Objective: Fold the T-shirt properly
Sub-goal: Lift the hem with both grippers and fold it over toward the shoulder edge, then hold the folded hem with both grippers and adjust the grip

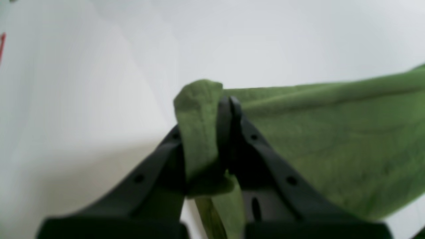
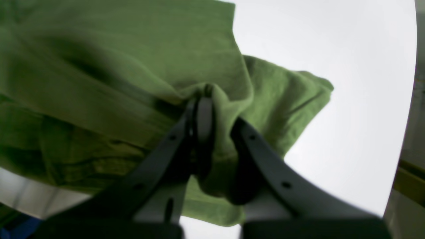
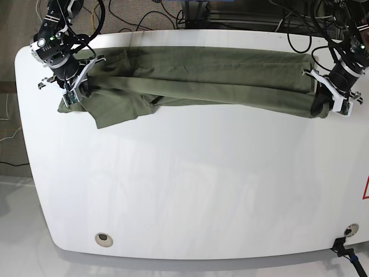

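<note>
Left wrist view: left gripper (image 1: 229, 103) pinched on a bunched corner of the T-shirt (image 1: 332, 139), jaws pressed together with green cloth squeezed between the tips and a tuft standing above them; rest of the cloth stretched away to the right over the white table (image 1: 99, 66); blurred, so which edge of the garment is held cannot be told

Right wrist view: right gripper (image 2: 207, 99) likewise clamped on a gathered fold of the T-shirt (image 2: 116, 66), cloth wrapped around the inner finger; a loose flap, probably a sleeve, hanging out to the right; layers rumpled and overlapping to the left, not flat

Base view: T-shirt (image 3: 219, 78) drawn out as a long narrow band along the far edge of the table (image 3: 190, 190), held at each end by the right gripper (image 3: 74, 92) on this view's left and the left gripper (image 3: 324, 99) on its right; one flap sagging down near the left end; cables (image 3: 132, 11) behind the table

Judged progress: early to middle; garment apparently gathered or doubled lengthwise and pulled taut, yet wrinkled and uneven; left to do, most likely: laying flat, tucking the stray flap, folding across into a compact stack, then letting go
</note>
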Action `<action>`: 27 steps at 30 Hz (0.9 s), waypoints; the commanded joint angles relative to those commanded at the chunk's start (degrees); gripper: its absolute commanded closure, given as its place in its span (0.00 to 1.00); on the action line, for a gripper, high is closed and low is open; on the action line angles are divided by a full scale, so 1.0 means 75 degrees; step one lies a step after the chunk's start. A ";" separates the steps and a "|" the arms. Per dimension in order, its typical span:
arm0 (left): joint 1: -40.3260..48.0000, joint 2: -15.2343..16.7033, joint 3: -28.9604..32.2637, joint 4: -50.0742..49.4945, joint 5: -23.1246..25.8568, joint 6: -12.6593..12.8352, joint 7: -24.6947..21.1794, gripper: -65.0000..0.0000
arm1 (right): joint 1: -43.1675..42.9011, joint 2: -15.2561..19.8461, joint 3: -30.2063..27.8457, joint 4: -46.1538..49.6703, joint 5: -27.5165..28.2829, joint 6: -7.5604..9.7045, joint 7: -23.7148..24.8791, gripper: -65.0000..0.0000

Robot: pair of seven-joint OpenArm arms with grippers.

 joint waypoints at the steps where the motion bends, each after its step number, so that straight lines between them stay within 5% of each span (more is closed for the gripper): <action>1: 0.0035 0.0012 0.0000 -0.0023 0.0012 0.0000 0.0012 1.00 | 0.0000 -0.0059 0.0000 -0.0012 0.0000 0.0000 0.0000 1.00; 13: 0.0656 -0.0023 0.0023 -0.0504 0.0328 0.0000 0.0012 1.00 | -0.0316 -0.0223 -0.0012 -0.0527 -0.0047 0.0000 0.0000 1.00; 15: 0.0656 0.0023 0.0000 -0.0527 0.0762 0.0000 0.0012 0.78 | -0.0316 -0.0211 -0.0012 -0.0703 -0.0047 0.0000 0.0047 0.98; 19: 0.0586 0.0176 0.0000 -0.0692 0.1512 0.0000 0.0012 0.26 | -0.0316 -0.0211 -0.0012 -0.0774 -0.0059 0.0000 0.0047 0.74; 23: 0.0188 0.0164 0.0000 -0.0949 0.1981 0.0000 0.0012 0.18 | -0.0305 -0.0188 -0.0012 -0.0774 -0.0059 0.0000 0.0047 0.57; 27: 0.0152 0.0141 0.0000 -0.0903 0.2051 0.0000 -0.0012 0.18 | -0.0293 -0.0012 -0.0012 -0.0692 -0.0059 0.0000 0.0047 0.55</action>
